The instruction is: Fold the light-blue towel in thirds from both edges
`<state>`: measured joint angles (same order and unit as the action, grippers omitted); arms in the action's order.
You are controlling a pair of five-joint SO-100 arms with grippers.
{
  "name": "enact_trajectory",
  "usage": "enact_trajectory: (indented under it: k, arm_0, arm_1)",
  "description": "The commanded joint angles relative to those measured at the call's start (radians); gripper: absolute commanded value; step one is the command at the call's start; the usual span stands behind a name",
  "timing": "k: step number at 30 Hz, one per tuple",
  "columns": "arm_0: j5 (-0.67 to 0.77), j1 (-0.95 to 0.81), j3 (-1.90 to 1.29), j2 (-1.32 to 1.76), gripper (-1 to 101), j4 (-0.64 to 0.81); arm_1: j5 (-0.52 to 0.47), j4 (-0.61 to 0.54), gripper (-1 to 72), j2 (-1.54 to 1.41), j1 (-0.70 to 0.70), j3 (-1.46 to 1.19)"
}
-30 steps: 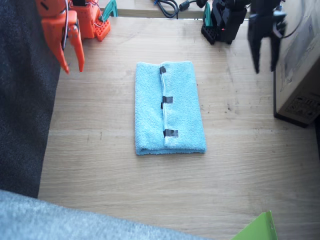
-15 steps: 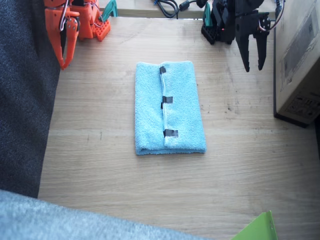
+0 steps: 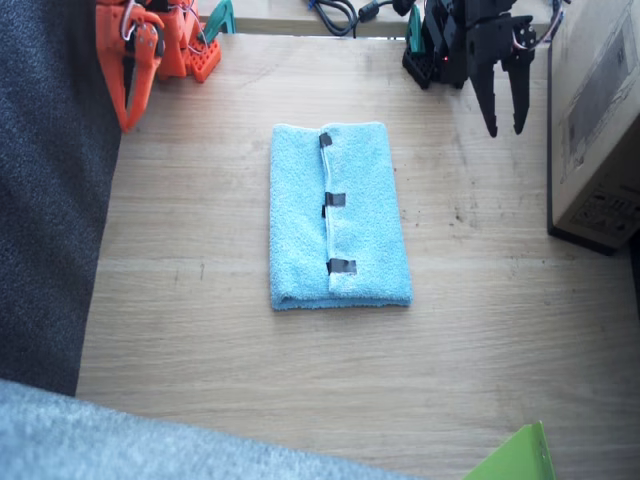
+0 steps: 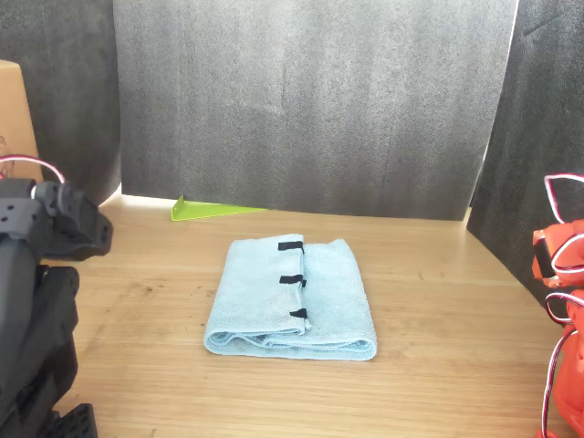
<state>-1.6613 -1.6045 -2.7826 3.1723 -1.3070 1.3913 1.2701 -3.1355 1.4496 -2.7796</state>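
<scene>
The right arm is built of bright orange plastic segments, and its orange two-finger gripper has long fingers that taper to points. Thin red and white wires loop over its upper body, and in the front view the same arm shows white and red cables arcing along its orange shell. The left arm is matt black plastic with blocky links, ending in a black two-finger gripper with narrow pointed fingers. Red and white wires run by its wrist, and a small red light glows on its base.
</scene>
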Motion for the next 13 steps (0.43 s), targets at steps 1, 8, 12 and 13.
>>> enact_trajectory:
  k: [1,8,12,13]
  arm_0:
    - [-0.018,-0.003,0.002,0.006,17,-0.020]
    - [-0.028,0.003,0.002,0.006,0,-0.023]
    - [-0.028,0.002,0.002,0.006,0,-0.023]
    - [-0.028,0.002,0.002,0.006,0,-0.023]
  arm_1:
    - [0.055,0.006,0.0,-0.014,-0.046,-0.005]
    - [0.098,0.008,0.0,-0.012,-0.110,-0.005]
    - [0.097,0.009,0.0,-0.012,-0.110,-0.005]
    - [0.095,0.009,0.0,-0.012,-0.109,-0.005]
